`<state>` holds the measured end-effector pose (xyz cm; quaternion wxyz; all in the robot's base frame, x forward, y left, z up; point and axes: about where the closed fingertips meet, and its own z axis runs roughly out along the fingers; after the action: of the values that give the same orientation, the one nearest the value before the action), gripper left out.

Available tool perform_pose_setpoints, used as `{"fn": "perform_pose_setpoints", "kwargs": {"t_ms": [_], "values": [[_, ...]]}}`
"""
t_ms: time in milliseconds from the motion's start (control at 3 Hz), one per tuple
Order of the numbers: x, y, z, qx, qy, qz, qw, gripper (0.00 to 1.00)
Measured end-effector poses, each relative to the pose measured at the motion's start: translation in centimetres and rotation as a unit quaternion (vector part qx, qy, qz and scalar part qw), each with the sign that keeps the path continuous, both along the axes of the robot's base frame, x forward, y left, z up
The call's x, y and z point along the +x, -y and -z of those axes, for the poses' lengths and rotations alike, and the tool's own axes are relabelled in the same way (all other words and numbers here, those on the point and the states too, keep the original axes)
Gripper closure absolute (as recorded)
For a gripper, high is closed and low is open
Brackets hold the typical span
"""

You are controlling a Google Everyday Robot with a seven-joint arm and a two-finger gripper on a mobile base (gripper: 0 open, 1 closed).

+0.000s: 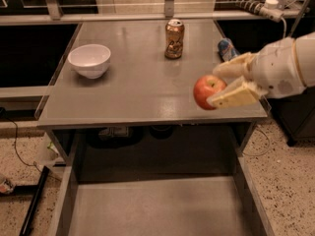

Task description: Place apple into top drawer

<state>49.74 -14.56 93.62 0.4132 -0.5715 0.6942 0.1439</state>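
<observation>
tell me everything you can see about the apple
The apple is round and red with an orange-yellow blush near the top, and its skin looks smooth. The claw reaches in from the right and grips it, one cream finger above and one below. The apple is in the air over the front right part of the tabletop, not touching it. The open top drawer lies lower, in front.

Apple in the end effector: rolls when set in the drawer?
Likely rolls: the apple is round, the top drawer floor flat and smooth. Probably firm: the end effector, above the right front of the table, pinches it with no visible denting.
</observation>
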Motion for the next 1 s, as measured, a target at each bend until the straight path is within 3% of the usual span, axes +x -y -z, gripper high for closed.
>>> {"fn": "perform_pose_setpoints", "kwargs": {"t_ms": [333,667,1000], "values": [[-6.6,1.8,1.9,-0.023,-0.025,0.017,0.9993,1.00],[-6.6,1.8,1.9,-0.023,-0.025,0.017,0.9993,1.00],[-8.2,1.3,4.1,-0.017,-0.038,0.014,0.9991,1.00]]}}
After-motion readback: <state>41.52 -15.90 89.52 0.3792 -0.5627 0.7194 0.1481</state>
